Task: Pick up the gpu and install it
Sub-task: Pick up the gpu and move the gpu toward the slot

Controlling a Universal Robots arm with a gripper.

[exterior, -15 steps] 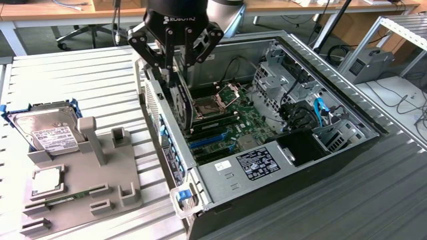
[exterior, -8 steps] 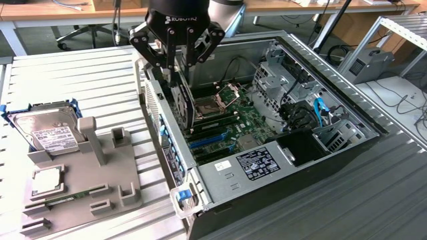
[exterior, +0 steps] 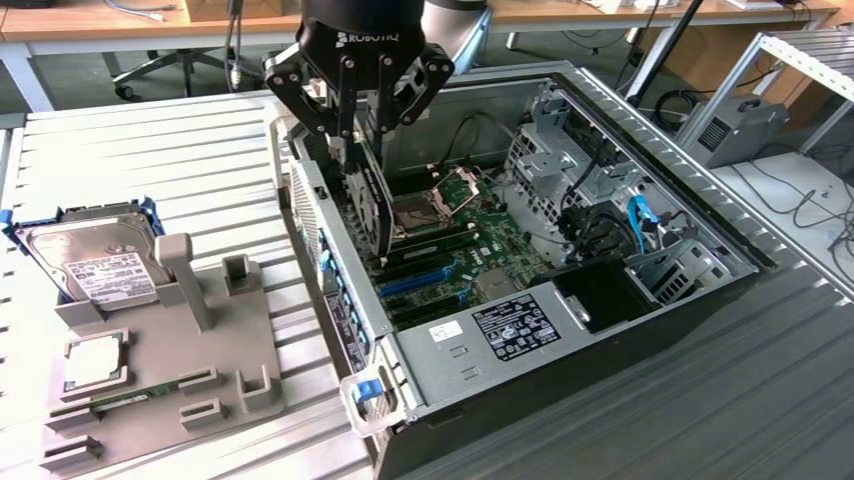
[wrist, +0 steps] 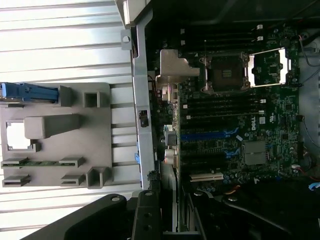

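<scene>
Black, angular-linked gripper (exterior: 358, 128) reaches down into the open computer case (exterior: 747, 250), its fingers clamped on the top edge of the gpu (exterior: 371, 205). The card hangs edge-on and slightly tilted, a thin dark slab. It sits inside the case opening, close along the perforated silver wall on the exterior view's left. Its lower end is near the green motherboard (exterior: 501, 240), just beside the long blue slots (exterior: 420, 280); whether it touches the board cannot be told. In the wrist view the CPU socket (wrist: 225, 75) is a dark square with a hinged bright metal frame swung open beside it. The case lies on its side on a ribbed, pale metal table (exterior: 134, 150). Well apart from the case, on the exterior view's left, is a matte grey moulded fixture (exterior: 200, 350) with blocky uprights and slots. It carries a boxy silver hard drive (exterior: 100, 262) with a white label in a blue carrier, and a narrow green memory stick (exterior: 134, 392) lies flat between small brackets.
</scene>
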